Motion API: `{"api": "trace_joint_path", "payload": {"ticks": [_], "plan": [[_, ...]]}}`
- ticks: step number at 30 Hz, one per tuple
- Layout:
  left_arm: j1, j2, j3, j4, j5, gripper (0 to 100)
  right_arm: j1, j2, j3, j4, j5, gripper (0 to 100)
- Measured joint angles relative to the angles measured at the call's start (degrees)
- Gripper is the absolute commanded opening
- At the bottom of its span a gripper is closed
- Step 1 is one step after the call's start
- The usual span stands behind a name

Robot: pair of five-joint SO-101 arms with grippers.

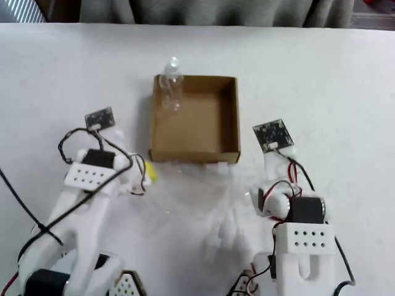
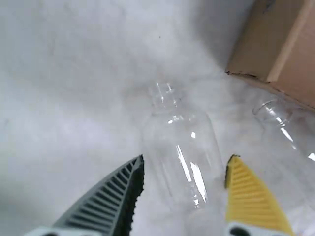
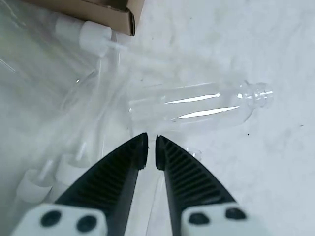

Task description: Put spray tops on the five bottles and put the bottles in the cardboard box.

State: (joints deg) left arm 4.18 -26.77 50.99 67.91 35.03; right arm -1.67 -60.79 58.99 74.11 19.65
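High view: the cardboard box (image 1: 203, 123) sits mid-table, with bare table (image 1: 321, 74) open on both sides of it. One capped bottle (image 1: 171, 86) is in its back-left corner. The left gripper (image 2: 184, 164) is spread wide, with an uncapped bottle (image 2: 179, 142) lying between its fingers, near the box corner. The right gripper (image 3: 150, 146) is pinched together on nothing, and a topless bottle (image 3: 197, 108) lies crosswise just past its tips. Spray tops (image 3: 83, 32) lie right by the box edge.

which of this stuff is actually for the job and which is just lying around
For the job: cardboard box; capped bottle in its corner; uncapped bottle inside the open left gripper; second uncapped bottle lying near the right gripper; loose spray tops by the box.
Not for it: white table; grey curtain behind it.
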Motion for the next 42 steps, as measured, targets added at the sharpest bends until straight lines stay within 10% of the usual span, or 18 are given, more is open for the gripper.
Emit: {"api": "trace_joint_path", "payload": {"ticks": [42], "plan": [[-2.99,13.36,-3.16,-5.89,1.76,27,0.00,0.00,0.00,0.00,0.18,1.7]]}}
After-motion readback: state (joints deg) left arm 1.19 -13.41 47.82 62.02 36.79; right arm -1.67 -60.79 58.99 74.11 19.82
